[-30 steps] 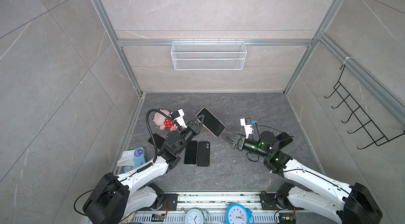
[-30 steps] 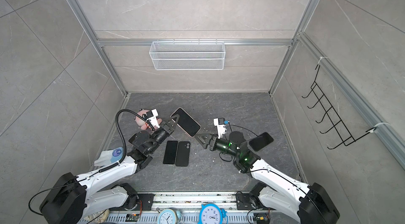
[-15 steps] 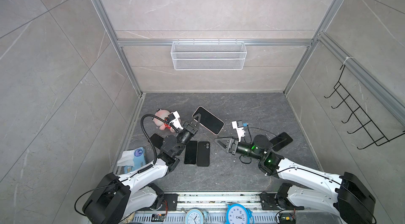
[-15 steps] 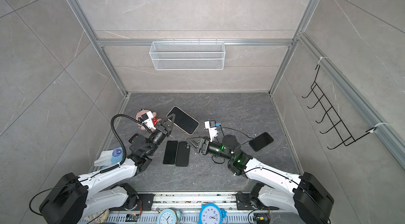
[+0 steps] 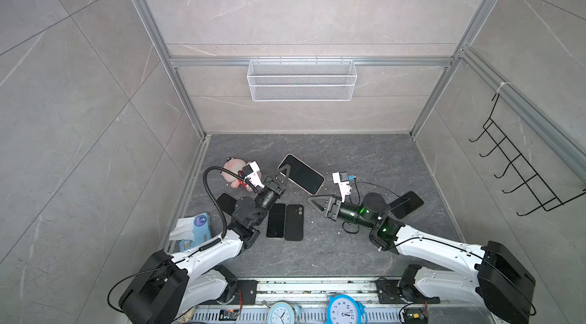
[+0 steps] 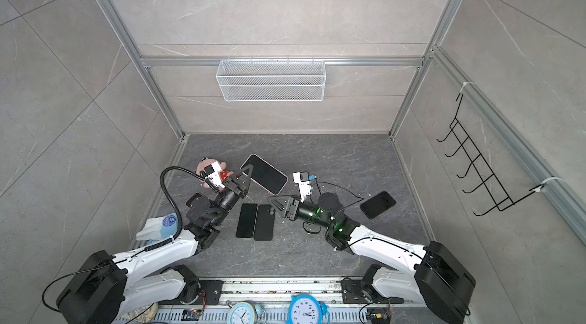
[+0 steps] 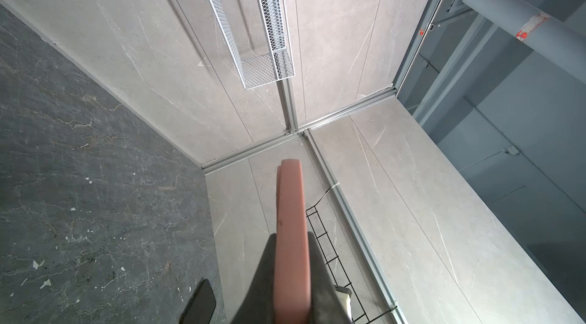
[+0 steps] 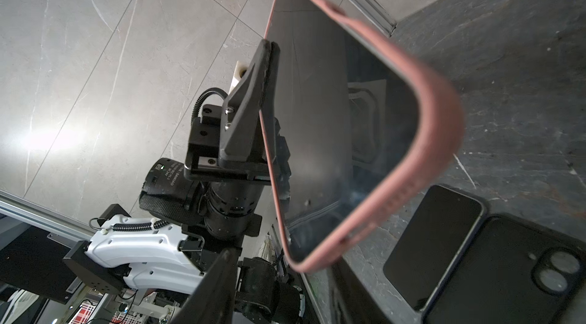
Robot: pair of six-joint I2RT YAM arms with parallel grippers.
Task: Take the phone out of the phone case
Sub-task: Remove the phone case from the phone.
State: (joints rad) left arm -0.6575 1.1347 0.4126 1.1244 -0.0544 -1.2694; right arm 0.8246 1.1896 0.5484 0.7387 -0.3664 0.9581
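- Right wrist view: the phone is seen fully seated in the pink phone case; removal is judged not yet begun
- The phone case is clamped at one edge by the closed left end effector and held tilted above the counter
- The right end effector is empty, near the case's lower corner; it is about half open; whether it is opening or closing cannot be told
- A pair of dark handsets is laid beneath, a plush toy beside; no obstruction is judged

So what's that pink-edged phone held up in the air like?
The phone is a dark, glossy slab with a blank screen, still seated in a matte salmon-pink case wrapping its edges and rounded corners. It hangs tilted above the dark stone-look floor, clear of the other phones lying there. Only the left tool touches it, shut on one edge.
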